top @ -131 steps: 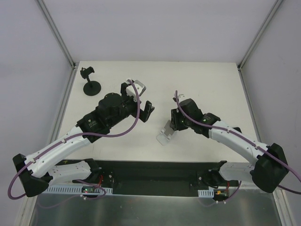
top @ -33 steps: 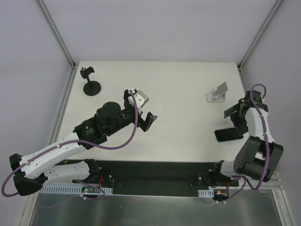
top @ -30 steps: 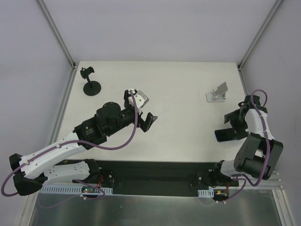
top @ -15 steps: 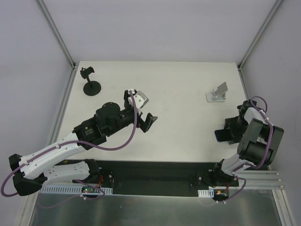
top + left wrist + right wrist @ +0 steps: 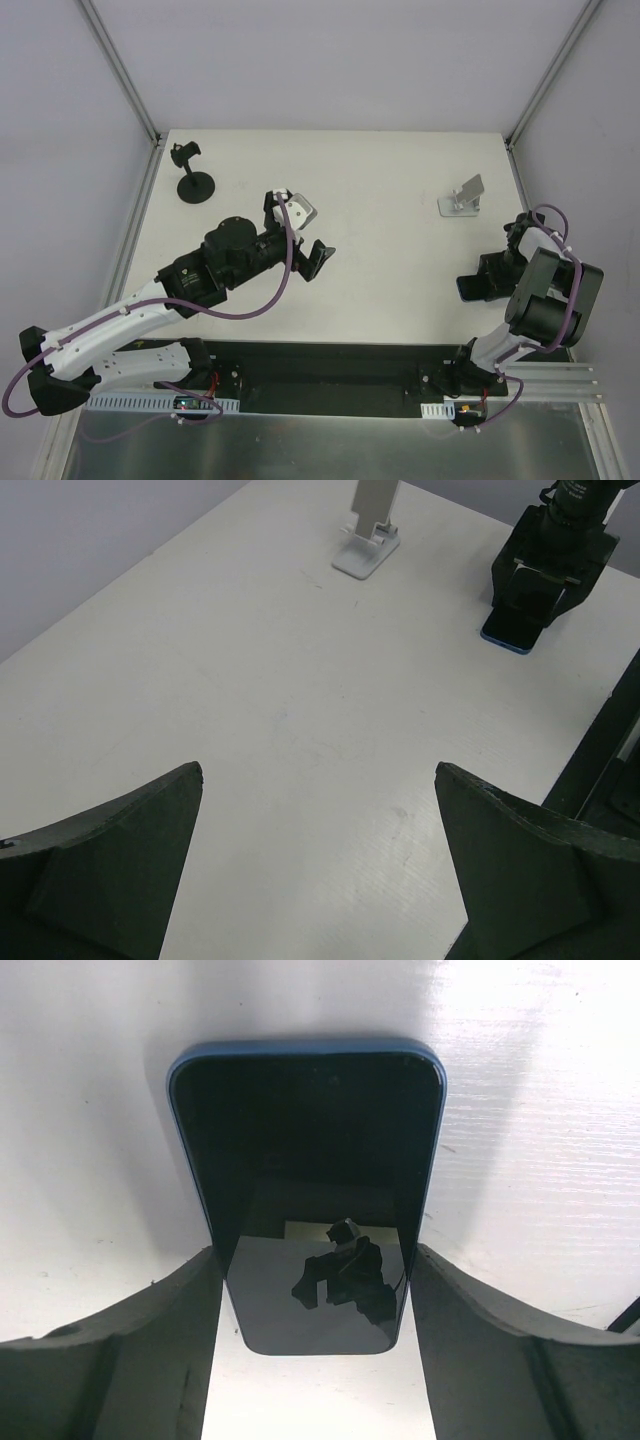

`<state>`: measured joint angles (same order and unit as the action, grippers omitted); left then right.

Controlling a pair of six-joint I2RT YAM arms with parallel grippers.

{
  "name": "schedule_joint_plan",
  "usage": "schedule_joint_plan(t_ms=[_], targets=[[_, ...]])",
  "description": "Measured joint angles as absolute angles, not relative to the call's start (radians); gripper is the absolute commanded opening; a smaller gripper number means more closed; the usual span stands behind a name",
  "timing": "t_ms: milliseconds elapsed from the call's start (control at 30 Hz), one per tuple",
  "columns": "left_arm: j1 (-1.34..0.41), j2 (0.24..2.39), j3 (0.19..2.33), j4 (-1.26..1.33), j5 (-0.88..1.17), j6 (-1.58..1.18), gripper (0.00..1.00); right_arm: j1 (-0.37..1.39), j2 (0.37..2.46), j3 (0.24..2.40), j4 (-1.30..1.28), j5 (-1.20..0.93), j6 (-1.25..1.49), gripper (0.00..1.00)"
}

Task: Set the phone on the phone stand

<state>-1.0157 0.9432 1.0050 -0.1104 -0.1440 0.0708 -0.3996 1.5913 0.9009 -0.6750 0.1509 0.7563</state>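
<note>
Black glass on a white tabletop — the phone lies flat near the table's right edge, under the right gripper, its long axis running between the jaws that grip it. Pad contact is made. Overhead, the arm hides most of it — the phone stand sits farther back. The left gripper, wide open, holds nothing.

Bare table is shown from the widely parted left gripper across to the phone stand, which stands near the far right edge. The black pole stand is confined to the far left corner, well apart. The phone is flanked by the right gripper; hardly any clearance is visible along either long edge. The right arm is folded close beside it.
</note>
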Motion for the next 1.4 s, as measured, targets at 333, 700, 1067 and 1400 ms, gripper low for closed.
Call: schedule_joint_plan(t_ms=[333, 700, 1067, 1400], targets=[[-1.016, 0.952, 1.005, -0.110, -0.143, 0.068, 0.99, -0.321, 1.555, 0.868, -0.632, 0.168, 0.684, 0.27], [-1.016, 1.002, 1.005, -0.110, -0.142, 0.041, 0.96, -0.032, 1.509, 0.826, -0.543, 0.128, 0.611, 0.05], [-1.013, 1.123, 1.005, -0.111, -0.092, -0.067, 0.92, 0.232, 1.468, 0.763, -0.303, -0.006, 0.607, 0.01], [-0.849, 1.391, 1.015, -0.084, 0.187, -0.415, 0.87, 0.282, 1.381, 0.615, -0.046, -0.216, 0.684, 0.01]])
